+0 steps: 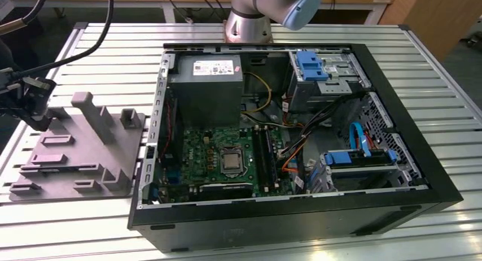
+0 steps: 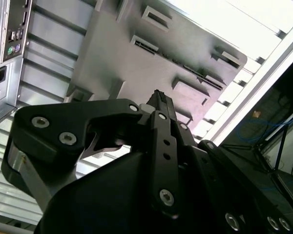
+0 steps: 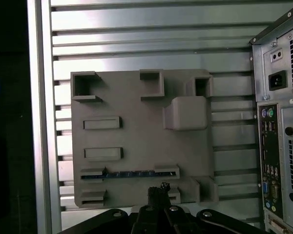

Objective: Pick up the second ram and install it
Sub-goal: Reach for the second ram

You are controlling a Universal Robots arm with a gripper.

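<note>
Tool (image 3: 158,189) at fixture (image 3: 136,136) edge, near second ram (image 3: 129,174)

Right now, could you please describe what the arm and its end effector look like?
The arm is silver-grey metal with a pale blue joint cap. The end effector is matte black, built of flat linked bars fastened with silver screws. Black cables run toward it in the exterior view.

second ram (image 3: 129,174) mostly sunk in fixture (image 3: 136,141) slot, computer case (image 3: 278,122) cut by frame edge, hand (image 3: 158,187) partly cropped
</note>
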